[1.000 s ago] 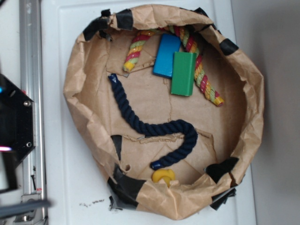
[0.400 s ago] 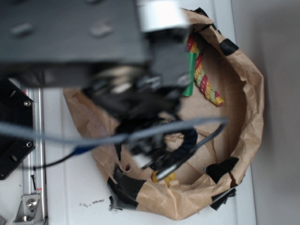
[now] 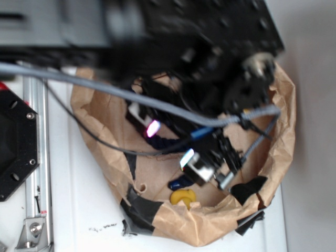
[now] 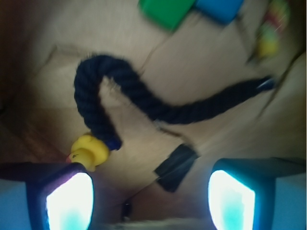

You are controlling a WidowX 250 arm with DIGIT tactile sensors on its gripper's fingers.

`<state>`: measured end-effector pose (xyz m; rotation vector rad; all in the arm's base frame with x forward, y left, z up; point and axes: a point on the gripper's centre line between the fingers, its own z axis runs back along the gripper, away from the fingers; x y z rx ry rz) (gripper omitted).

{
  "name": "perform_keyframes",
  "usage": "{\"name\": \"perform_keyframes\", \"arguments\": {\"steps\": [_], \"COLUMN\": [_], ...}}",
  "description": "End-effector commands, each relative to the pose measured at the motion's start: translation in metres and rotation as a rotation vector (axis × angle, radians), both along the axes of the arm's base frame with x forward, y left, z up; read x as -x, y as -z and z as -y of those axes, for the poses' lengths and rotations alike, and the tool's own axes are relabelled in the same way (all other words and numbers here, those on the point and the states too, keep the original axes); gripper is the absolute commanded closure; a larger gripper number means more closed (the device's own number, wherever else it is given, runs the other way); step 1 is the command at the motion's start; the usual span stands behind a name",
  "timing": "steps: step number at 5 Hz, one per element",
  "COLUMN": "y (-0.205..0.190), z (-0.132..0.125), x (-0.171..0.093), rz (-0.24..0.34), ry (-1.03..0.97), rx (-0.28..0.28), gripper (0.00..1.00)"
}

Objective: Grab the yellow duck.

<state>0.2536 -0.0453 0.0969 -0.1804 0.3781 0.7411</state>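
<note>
White tabletop (image 3: 89, 210) showed around a crumpled brown paper basin (image 3: 286, 131) patched with black tape (image 3: 139, 206), and we saw most of the basin's floor hidden behind the blurred black arm (image 3: 199, 47) and its grey cable (image 3: 105, 86). We found the yellow duck (image 3: 183, 197) low against the near wall of the basin, just beside the tip of the dark blue rope (image 4: 139, 98). In the wrist view we saw the gripper (image 4: 153, 191) spread wide and holding nothing, its fingers (image 4: 64, 194) cut off by the bottom edge. The duck sat just above the left finger there. At the top we could make out only slices of a green block (image 4: 165, 10) and a blue block (image 4: 219, 7), plus a smeared striped rope (image 4: 269, 28).
</note>
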Motion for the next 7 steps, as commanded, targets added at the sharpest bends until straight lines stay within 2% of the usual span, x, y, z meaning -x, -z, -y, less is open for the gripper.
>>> {"name": "perform_keyframes", "arguments": {"steps": [1, 2, 3, 4, 5, 6, 7], "y": [0.022, 0.044, 0.06, 0.073, 0.076, 0.064, 0.029], "z": [0.047, 0.056, 0.061, 0.065, 0.065, 0.055, 0.029], "x": [-0.001, -0.006, 0.003, 0.013, 0.023, 0.015, 0.003], "rz": [0.113, 0.132, 0.097, 0.013, -0.063, 0.089, 0.28], "ry": [-0.037, -0.046, -0.044, -0.036, -0.071, 0.063, 0.23], "rx": [0.021, 0.052, 0.084, 0.065, 0.073, 0.037, -0.009], "gripper": [0.0, 0.0, 0.0, 1.0, 1.0, 1.0, 1.0]}}
